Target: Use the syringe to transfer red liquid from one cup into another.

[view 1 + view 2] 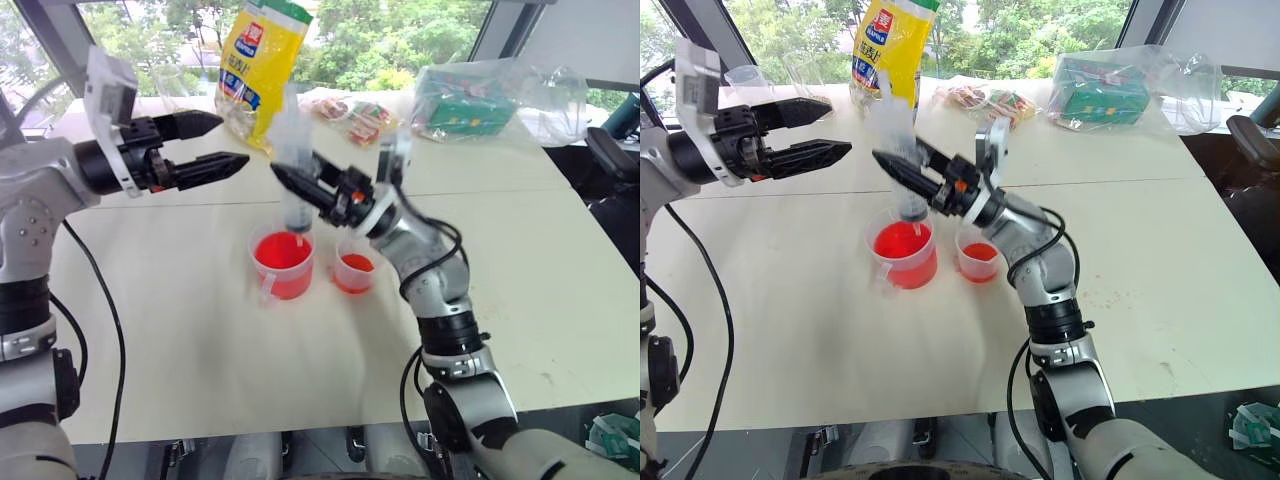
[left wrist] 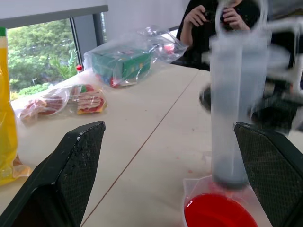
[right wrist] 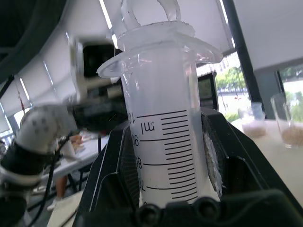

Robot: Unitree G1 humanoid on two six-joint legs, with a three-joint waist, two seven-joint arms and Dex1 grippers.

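- While the right gripper (image 1: pixel 290 180) pinched the syringe (image 1: pixel 293 165) by its barrel, the tube stood nearly upright with its tip just over the handled cup (image 1: pixel 282 262) of red liquid (image 1: pixel 281 250).
- That barrel looked light, stiff and smooth, so I judged it could slip or tilt in a two-finger pinch; the hold around the middle of the barrel, below the flange, seemed the sensible place, leaving the plunger ring (image 3: pixel 151 10) free.
- Both cups were thin clear plastic and would probably tip at a nudge; the small cup (image 1: pixel 354 266) stood just beside the handled one, with red partway up its sides.
- From the right side of the table, the right arm reached across toward the left, fingers angled slightly upward.
- Near the syringe's top, the left gripper (image 1: pixel 205 145) hung level with its fingers spread wide, holding nothing, and pointed toward the plunger.
- Bags and a yellow packet (image 1: pixel 262 62) lay well behind.
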